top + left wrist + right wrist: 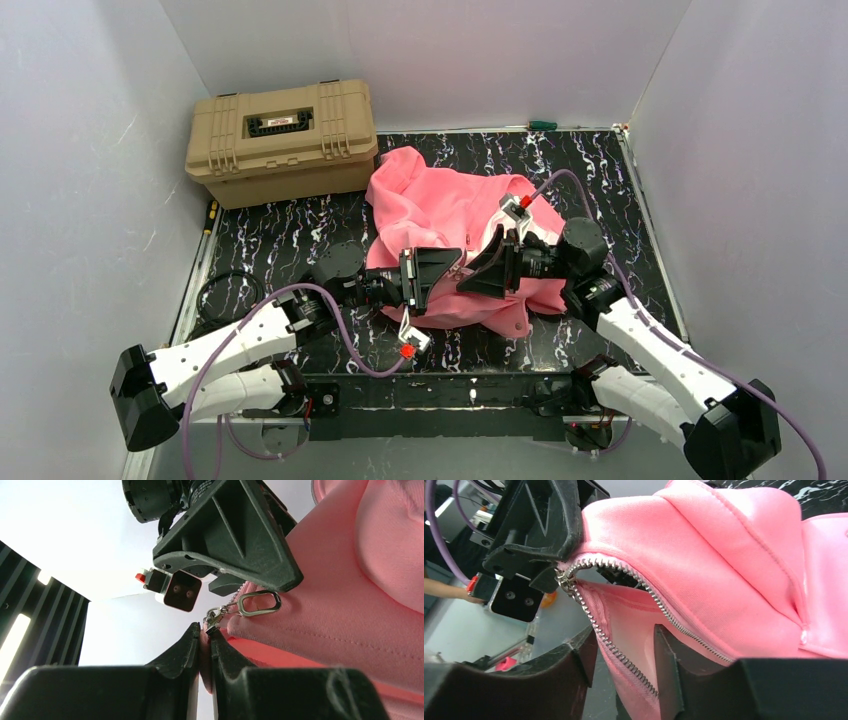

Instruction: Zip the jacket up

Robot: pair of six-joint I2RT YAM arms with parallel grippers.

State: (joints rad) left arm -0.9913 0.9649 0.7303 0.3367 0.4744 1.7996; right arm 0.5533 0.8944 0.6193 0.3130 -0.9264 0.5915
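Left fingers (186,650) together, pinching the jacket (350,605) hem just below the zipper slider (214,617); pull tab (257,603) sits beside it. Right fingers (576,660) apart, astride one toothed zipper edge (624,655), not clamped. Jacket bunched mid-tabletop (300,235), near hem raised between the arms. Tan case (285,140) at far left.

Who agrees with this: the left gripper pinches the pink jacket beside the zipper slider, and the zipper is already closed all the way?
One thing is wrong: the zipper is open. In the right wrist view its two rows of teeth part from the zipper slider. The left gripper does pinch the jacket beside the slider.
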